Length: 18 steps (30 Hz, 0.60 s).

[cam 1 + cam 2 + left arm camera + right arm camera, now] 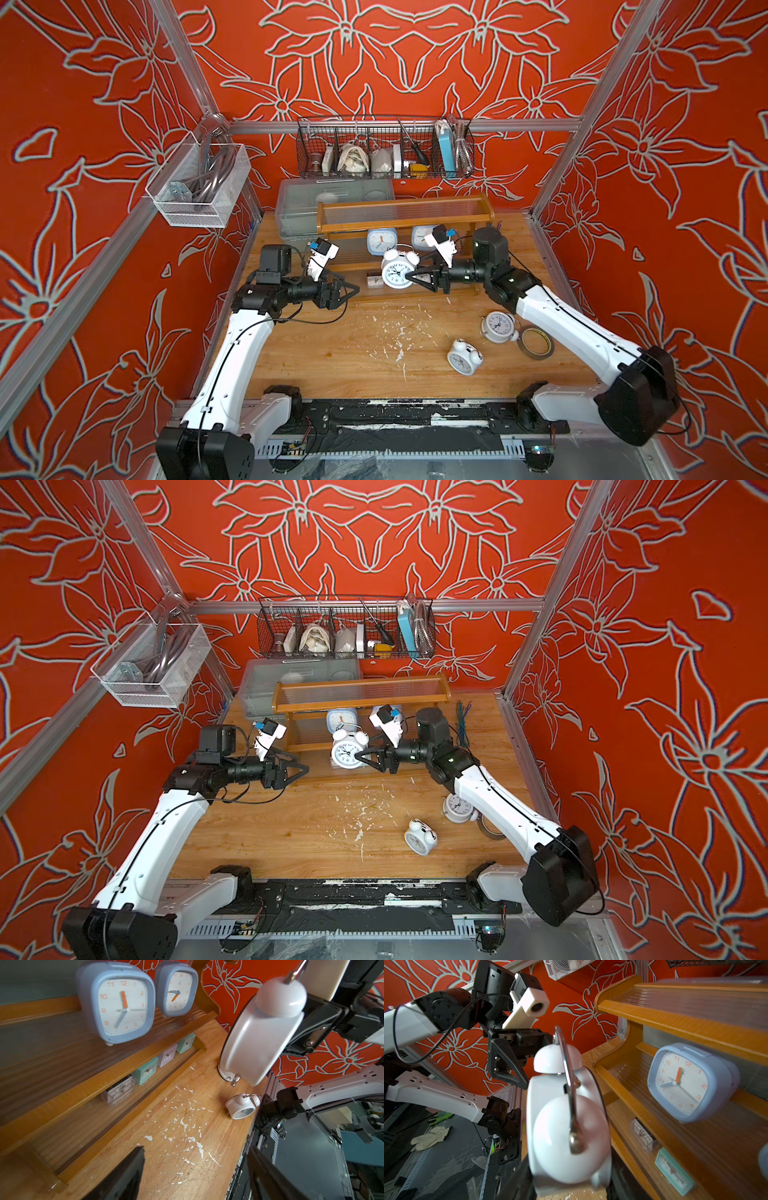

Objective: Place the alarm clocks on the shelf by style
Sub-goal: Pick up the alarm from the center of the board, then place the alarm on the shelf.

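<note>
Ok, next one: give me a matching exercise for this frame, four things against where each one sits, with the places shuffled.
Things:
1. white round twin-bell alarm clock with its face upright
2. pale-blue rounded-square alarm clocks
3. tiny square teal and white alarm clocks
4. brown roll of tape

Places:
A. bottom tier of the brown wooden shelf
B. flat on the wooden tabletop
C. between the right gripper's jaws
D. middle tier of the shelf

Pairs: 1-C, 2-D, 3-A, 4-B.
</note>
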{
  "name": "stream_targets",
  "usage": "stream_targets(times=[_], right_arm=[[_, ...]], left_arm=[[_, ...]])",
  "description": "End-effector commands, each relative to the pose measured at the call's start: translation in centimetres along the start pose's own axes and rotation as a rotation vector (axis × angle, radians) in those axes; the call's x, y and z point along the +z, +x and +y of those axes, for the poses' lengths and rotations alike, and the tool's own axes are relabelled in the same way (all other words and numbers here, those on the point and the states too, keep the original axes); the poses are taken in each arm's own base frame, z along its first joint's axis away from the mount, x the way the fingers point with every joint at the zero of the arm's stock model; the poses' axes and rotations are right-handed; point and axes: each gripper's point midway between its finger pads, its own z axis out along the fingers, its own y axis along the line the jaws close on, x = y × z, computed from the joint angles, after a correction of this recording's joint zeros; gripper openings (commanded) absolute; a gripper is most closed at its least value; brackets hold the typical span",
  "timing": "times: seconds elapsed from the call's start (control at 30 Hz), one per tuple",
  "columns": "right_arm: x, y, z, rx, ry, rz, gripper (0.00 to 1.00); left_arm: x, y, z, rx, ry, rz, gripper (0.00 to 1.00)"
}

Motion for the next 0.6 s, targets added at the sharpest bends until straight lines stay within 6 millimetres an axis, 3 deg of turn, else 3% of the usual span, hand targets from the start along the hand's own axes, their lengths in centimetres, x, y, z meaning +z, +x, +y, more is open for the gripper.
stream_targets(times=[0.0,0.3,0.57], right_arm=[[-0.1,-2.1,0.5,-0.069,-0.037,-0.02,0.3],[0.6,-7.5,0.1,-0.14,-0.052,-0.009,0.3],[2.9,-12.5,-1.6,-0.165,-0.098,0.016,0.3]], left_arm=[[-0.5,0.5,1.0,-0.016,-0.075,0.009,0.78],[-0.5,1.3,2.6,-0.037,-0.151,0.015,0.78],[-0.3,2.3,2.9,-0.04,-0.146,0.03,0.78]])
